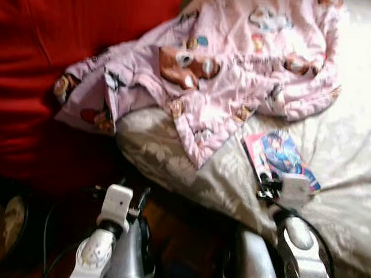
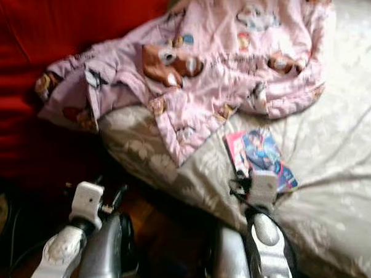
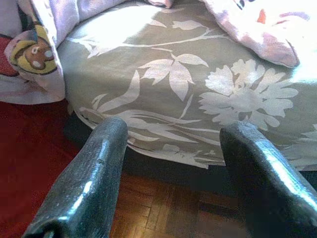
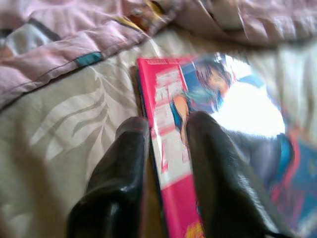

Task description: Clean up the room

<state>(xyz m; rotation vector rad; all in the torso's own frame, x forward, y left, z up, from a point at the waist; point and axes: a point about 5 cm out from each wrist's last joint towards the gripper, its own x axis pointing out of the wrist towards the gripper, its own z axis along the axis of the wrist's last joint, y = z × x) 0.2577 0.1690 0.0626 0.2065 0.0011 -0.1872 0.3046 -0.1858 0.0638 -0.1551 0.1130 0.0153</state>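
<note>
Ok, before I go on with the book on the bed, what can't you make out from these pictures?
- Right pincer grip: fingers straddle the book's pink edge; blur hides whether they clamp it.
- Book cover: glare and blur wash out the text, right wrist view.
- Pink blanket: cut off by the top edge in the eye views.
- Dark object on the floor beside the left pincer: cut off, unidentifiable.

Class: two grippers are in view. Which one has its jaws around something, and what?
The right gripper: its jaws straddle the pink edge of the glossy book lying on the bed. The left gripper hangs open above the wooden floor, holding nothing.
</note>
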